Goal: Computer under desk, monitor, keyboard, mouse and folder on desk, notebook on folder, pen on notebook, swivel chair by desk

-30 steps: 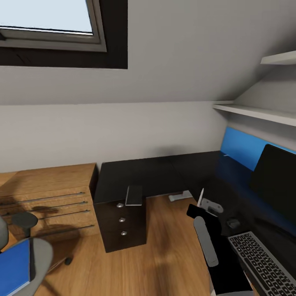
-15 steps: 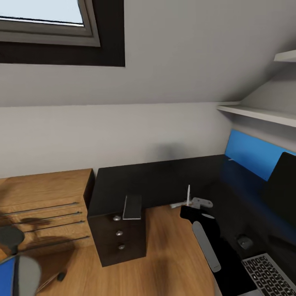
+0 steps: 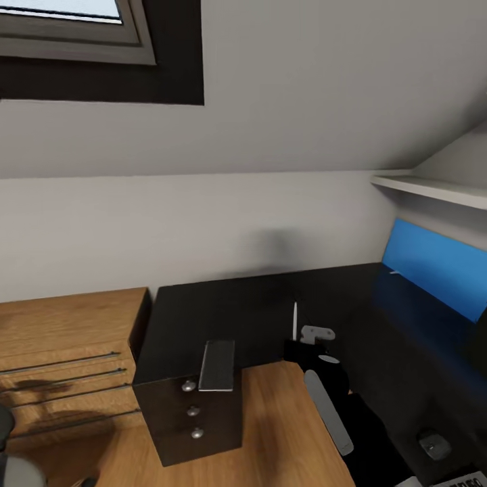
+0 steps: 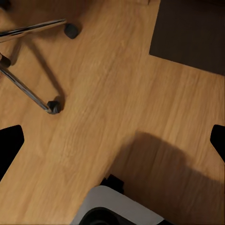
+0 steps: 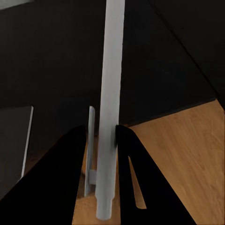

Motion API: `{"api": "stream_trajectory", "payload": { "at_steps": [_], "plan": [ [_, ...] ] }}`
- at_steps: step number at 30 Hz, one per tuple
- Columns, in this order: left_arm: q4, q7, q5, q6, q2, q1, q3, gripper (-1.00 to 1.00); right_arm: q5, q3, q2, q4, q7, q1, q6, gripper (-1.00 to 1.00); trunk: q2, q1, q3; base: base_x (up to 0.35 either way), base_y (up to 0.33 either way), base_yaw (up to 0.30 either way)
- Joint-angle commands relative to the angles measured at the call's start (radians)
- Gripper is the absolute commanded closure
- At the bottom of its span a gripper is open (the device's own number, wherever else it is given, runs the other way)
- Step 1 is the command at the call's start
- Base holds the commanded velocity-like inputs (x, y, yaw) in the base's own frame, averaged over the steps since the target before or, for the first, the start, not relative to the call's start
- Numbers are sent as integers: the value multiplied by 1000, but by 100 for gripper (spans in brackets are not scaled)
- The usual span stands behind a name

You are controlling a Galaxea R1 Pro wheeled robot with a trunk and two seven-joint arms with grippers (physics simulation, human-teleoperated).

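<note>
My right gripper [image 3: 298,343] is shut on the white pen [image 3: 295,320], which stands upright above the inner corner of the black desk [image 3: 257,304]. In the right wrist view the pen [image 5: 110,112] is pinched between the two black fingers [image 5: 79,164]. The dark grey notebook [image 3: 218,365] lies on the desk end over the drawer unit [image 3: 193,412], left of the pen. The mouse [image 3: 434,444] and a corner of the keyboard [image 3: 470,479] sit at the lower right. My left gripper [image 4: 112,140] hangs open over the floor near the swivel chair's chrome base [image 4: 33,91].
A light wooden dresser [image 3: 67,352] stands left of the desk. A blue panel [image 3: 433,270] backs the desk's right wing under a white shelf [image 3: 433,191]. A skylight [image 3: 67,27] sits upper left. Wood floor [image 3: 284,433] lies between the drawer unit and my right arm.
The camera has moved closer to the desk corner; the folder slid out of view, the chair and monitor almost. The pen went from tilted to upright and shifted left toward the notebook.
</note>
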Motion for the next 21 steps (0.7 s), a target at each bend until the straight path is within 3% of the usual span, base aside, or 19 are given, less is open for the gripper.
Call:
{"api": "stream_trajectory", "payload": {
  "at_steps": [1, 9, 12, 18, 21],
  "plan": [
    [0, 3, 10, -6, 0, -1, -2, -100, -11, 2, 0, -1, -10, -1, 1, 100, -1, 1, -2, 260, 0, 200],
    [0, 3, 10, -6, 1, -1, -2, -100, -7, 30, 1, 64, -10, -1, -4, 100, -1, 1, -2, 126, 0, 250],
    [0, 3, 10, -6, 1, -1, -2, -100, -1, 75, 2, 94, -10, -1, -49, 100, -1, 1, -2, 16, 0, 218],
    [0, 3, 10, -17, 2, -1, -3, -100, 30, 88, 3, 156, -9, -2, -87, 100, -1, 1, -2, 111, 0, 36],
    [0, 4, 9, -50, 2, -1, -4, -100, 35, 89, 18, 224, -9, -7, -117, 100, -1, 1, -2, 289, 0, 4]
  ]
}}
